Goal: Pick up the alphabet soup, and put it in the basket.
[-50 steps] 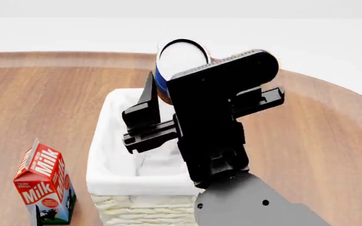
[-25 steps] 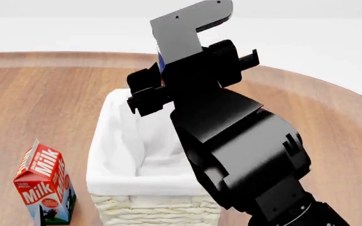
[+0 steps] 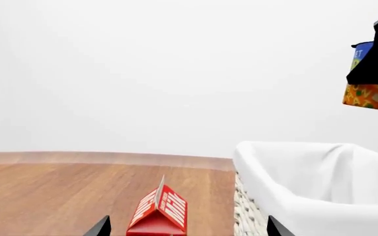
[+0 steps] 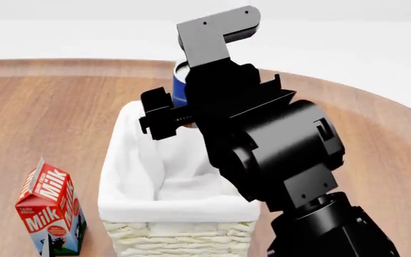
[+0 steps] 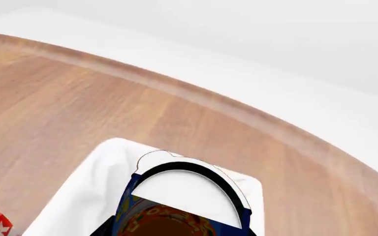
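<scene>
The alphabet soup, a can with a blue and yellow label and orange bottom, is held in my right gripper above the far end of the basket. The basket is cream wicker with a white cloth lining. In the right wrist view the can fills the lower middle, its pale top towards the lining. In the left wrist view the can hangs high above the basket. My left gripper is open and empty, low in front of the milk carton.
A red milk carton stands on the wooden table left of the basket's near end; it also shows in the left wrist view. My right arm's black links cover the basket's right side.
My right arm has swung and turned its wrist, its links now towering over the basket. The can has turned from top-towards-camera to side-on, still over the basket's far end.
</scene>
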